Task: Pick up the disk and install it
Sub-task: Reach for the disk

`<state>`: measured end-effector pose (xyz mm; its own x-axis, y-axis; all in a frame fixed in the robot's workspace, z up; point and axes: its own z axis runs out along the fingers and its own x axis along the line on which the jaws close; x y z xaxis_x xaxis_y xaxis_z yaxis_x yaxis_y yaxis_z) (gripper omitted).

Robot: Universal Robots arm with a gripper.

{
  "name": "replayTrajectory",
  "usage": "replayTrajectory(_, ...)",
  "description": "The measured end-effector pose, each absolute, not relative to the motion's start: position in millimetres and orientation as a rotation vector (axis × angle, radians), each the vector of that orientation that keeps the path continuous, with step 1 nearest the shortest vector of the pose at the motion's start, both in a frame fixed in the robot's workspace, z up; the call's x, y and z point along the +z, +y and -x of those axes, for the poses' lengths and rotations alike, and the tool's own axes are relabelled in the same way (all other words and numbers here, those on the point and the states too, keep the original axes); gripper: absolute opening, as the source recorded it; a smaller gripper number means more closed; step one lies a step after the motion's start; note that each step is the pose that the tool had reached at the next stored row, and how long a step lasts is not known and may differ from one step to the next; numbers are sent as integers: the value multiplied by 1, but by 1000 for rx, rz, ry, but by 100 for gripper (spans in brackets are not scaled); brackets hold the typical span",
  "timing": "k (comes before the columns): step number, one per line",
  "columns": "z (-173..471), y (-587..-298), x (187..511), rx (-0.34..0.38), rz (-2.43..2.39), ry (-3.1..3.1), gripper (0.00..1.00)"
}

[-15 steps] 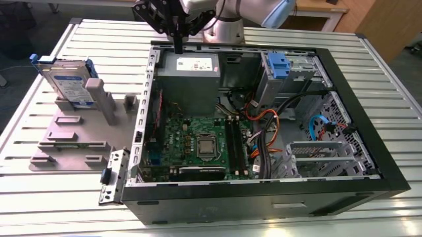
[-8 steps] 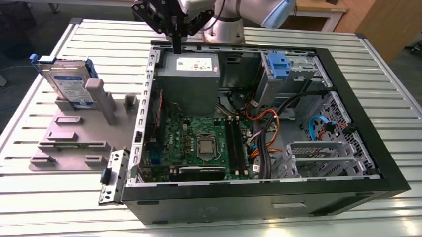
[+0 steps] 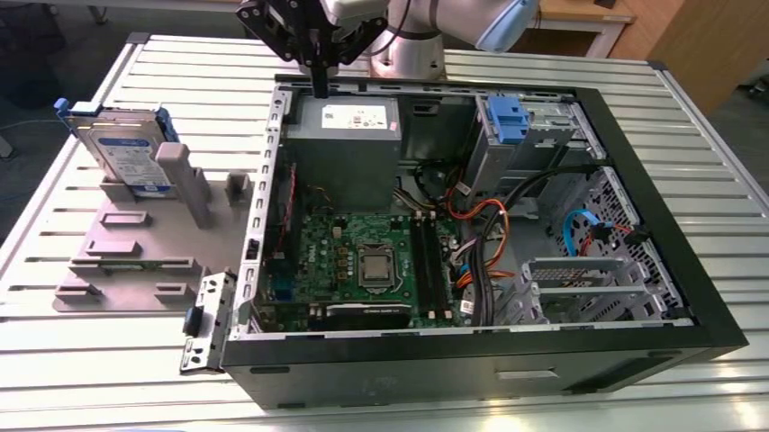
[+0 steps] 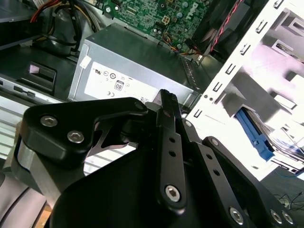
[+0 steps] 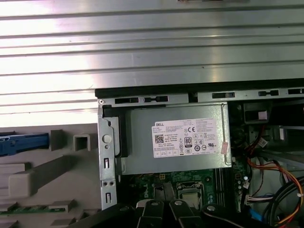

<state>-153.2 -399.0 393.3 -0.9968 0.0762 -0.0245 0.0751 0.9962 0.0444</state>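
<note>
My gripper (image 3: 322,88) hung clenched, empty, over the case (image 3: 481,360) rim; disk (image 3: 124,148) stood in holder (image 3: 132,261), well apart toward exterior view's left.

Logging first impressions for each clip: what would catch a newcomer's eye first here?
The open computer case dominates the middle of the exterior view, its green motherboard and cables laid bare. The gripper hangs empty over the case's far edge, just above the grey power supply. At the exterior view's left, the disk stands upright in a grey holder stand, outside the case.
</note>
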Motion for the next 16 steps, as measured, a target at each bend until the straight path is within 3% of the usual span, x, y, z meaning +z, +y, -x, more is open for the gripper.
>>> replayTrajectory(16, 162, -399, 393, 68, -118, 3112, 11)
